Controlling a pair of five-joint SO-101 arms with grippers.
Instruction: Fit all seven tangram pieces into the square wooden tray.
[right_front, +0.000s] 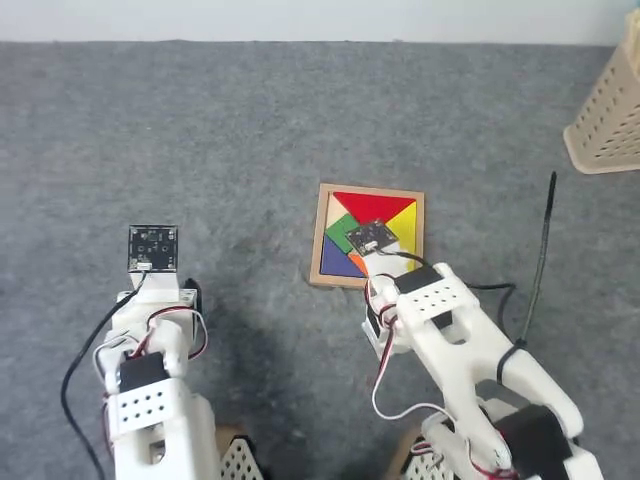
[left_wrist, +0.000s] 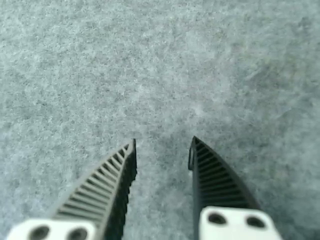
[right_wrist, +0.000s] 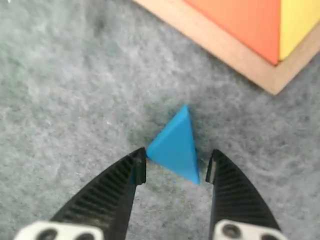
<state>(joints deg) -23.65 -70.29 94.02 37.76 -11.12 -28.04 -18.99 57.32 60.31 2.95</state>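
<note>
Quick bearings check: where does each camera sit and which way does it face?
High view: fixed overhead, looking down on the grey mat, the tray, the left arm and the right arm.
Left wrist view: on the left arm, facing bare mat past the open left gripper.
Right wrist view: on the right arm, facing a blue triangle between the open right gripper's fingers, tray corner beyond.
Shared: high and right wrist views both show the tray.

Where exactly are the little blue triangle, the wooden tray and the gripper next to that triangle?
blue triangle (right_wrist: 175, 145): right wrist view, centre of its top face.
wooden tray (right_wrist: 225, 46): right wrist view, its bare rim.
right gripper (right_wrist: 176, 159): right wrist view, midway between fingertips.
</note>
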